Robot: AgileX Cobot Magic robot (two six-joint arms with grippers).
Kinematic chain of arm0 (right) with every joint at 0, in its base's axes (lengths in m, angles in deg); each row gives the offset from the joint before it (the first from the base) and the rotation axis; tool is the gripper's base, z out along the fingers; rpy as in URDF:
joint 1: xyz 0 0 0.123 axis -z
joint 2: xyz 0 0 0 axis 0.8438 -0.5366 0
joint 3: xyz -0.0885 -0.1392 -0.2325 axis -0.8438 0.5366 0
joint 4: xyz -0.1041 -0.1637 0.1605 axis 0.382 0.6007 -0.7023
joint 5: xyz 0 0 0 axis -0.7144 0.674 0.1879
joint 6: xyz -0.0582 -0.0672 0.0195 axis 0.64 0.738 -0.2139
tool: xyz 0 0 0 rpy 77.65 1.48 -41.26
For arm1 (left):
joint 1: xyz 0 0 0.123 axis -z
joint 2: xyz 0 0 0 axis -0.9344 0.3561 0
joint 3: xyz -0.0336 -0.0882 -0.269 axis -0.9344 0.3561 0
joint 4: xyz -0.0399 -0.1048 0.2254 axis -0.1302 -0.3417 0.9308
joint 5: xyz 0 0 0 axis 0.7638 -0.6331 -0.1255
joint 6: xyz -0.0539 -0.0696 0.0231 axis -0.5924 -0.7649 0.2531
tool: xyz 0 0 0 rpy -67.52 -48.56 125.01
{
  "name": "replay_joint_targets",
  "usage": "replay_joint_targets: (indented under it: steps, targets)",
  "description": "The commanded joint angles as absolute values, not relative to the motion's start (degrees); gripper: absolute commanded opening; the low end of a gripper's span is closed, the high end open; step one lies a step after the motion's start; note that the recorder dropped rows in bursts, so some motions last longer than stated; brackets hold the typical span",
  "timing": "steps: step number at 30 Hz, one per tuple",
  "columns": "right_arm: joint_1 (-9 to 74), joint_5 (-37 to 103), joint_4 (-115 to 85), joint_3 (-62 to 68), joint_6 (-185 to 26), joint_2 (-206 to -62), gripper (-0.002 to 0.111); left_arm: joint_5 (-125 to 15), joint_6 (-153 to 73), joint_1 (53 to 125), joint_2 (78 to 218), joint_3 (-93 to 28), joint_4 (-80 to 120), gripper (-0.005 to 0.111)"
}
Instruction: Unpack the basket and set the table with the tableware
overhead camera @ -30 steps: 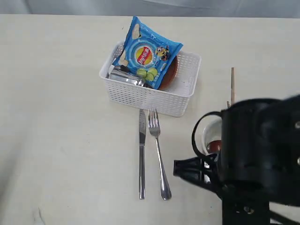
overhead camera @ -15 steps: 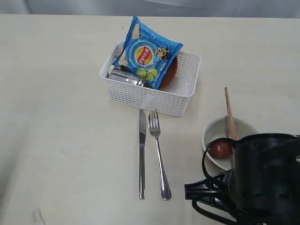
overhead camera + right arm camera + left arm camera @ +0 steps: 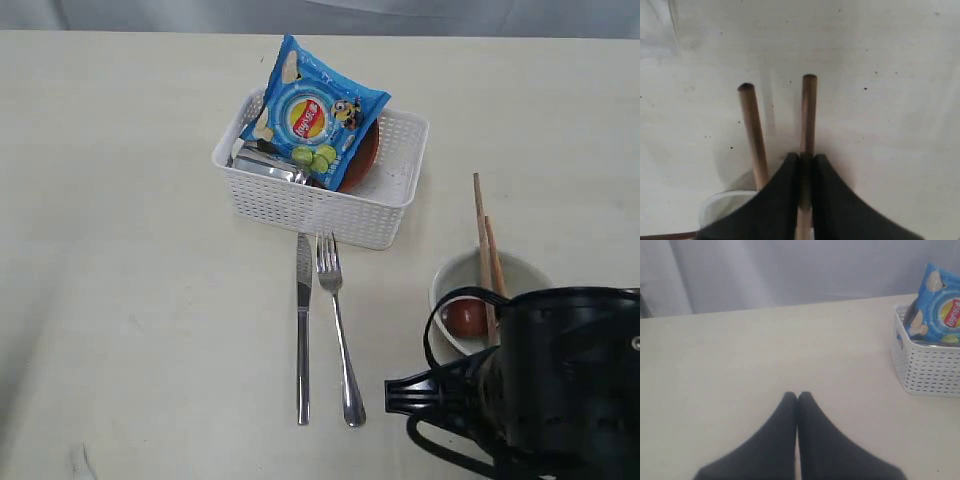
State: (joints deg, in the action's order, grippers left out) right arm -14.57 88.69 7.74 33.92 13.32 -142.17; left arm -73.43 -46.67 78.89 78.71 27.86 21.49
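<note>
The white basket (image 3: 385,215) stands at the back middle of the table (image 3: 130,250). A reddish-brown plate (image 3: 366,152) and a steel cup (image 3: 268,166) show inside it. A knife (image 3: 302,330) and a fork (image 3: 338,335) lie side by side in front of it. At the right, the off-white bowl (image 3: 520,272) holds a dark red spoon (image 3: 465,317), and two chopsticks (image 3: 483,250) slant over it. My right gripper (image 3: 806,157) is shut on one chopstick (image 3: 809,112); the other chopstick (image 3: 753,135) lies free beside it. My left gripper (image 3: 797,396) is shut and empty above bare table, left of the basket (image 3: 927,367).
A blue chip bag (image 3: 315,112) stands upright in the basket, covering much of what is inside. My right arm's black body (image 3: 560,390) fills the front right corner and hides part of the bowl.
My right arm has drawn back toward the front edge, uncovering the bowl. The chopsticks still slant up out of the bowl, and the two sticks now lie apart.
</note>
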Motion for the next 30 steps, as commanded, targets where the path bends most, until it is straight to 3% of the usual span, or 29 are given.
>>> replay_joint_targets:
  steps: [1, 10, 18, 30]
  targets:
    - [-14.72, 88.77, 3.68, 34.07, 12.32, -140.71, 0.0, -73.3, -46.67, 79.05, 78.46, 27.99, 21.28, 0.0]
    - [-14.15, 89.87, -4.34, 34.07, 12.39, -133.72, 0.0, -73.3, -46.67, 79.05, 78.46, 27.99, 21.28, 0.0]
    - [-3.22, 90.05, -10.29, 33.41, 18.41, -131.89, 0.0, -73.3, -46.67, 79.05, 78.46, 27.99, 21.28, 0.0]
    - [-4.21, 87.02, -12.2, 32.07, 23.92, -134.16, 0.0, -73.3, -46.67, 79.05, 78.46, 27.99, 21.28, 0.0]
